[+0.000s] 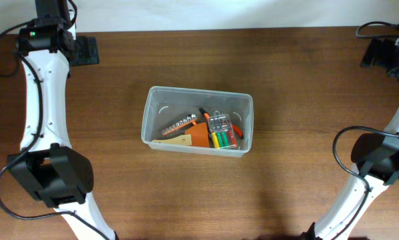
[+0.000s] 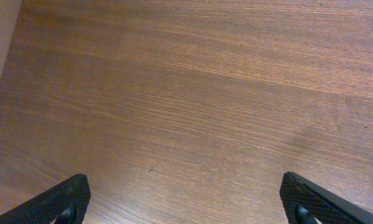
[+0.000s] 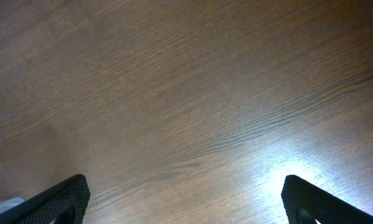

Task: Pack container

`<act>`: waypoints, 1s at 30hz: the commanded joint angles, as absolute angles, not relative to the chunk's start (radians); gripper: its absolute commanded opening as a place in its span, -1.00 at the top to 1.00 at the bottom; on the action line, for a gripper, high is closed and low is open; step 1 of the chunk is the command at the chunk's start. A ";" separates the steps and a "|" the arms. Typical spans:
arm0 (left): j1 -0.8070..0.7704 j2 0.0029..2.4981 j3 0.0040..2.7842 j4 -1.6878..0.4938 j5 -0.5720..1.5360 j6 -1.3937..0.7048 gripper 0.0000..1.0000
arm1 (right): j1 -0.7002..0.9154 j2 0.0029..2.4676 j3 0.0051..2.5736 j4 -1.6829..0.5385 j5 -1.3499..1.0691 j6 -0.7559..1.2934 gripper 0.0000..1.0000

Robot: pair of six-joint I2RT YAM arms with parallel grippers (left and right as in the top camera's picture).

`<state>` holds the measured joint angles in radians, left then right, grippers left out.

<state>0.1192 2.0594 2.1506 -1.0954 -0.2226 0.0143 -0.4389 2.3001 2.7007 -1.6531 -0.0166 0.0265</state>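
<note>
Left arm (image 1: 42, 100): white, along left edge of counter (image 1: 299, 73). Left end effector (image 2: 183, 182) at far left corner, fingers (image 2: 71, 196) spread wide, nothing between, only bare wood below.

Centre: clear plastic container (image 1: 198, 90) standing upright on counter, well apart from both arms. Inside, toward near wall: metal strip (image 1: 179, 125), orange piece (image 1: 200, 137), bundle of coloured pens (image 1: 221, 135).

Right end effector (image 3: 183, 182) at far right corner, fully open, holding nothing, over bare wood.
</note>
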 commanded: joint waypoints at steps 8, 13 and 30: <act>0.125 2.033 2.162 -1.093 -0.241 0.011 -0.98 | -0.427 2.244 2.719 -1.654 -0.018 0.035 -0.97; 0.125 2.033 2.162 -1.093 -0.241 0.011 -0.98 | -0.373 2.111 2.719 -1.653 -0.018 0.035 -0.97; 0.125 2.033 2.162 -1.093 -0.241 0.011 -0.98 | -0.071 1.496 2.282 -1.247 0.080 0.005 -0.97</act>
<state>0.1192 2.0594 2.1506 -1.0954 -0.2260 0.0143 -0.0906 1.5581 2.4321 -1.3178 0.0788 0.0135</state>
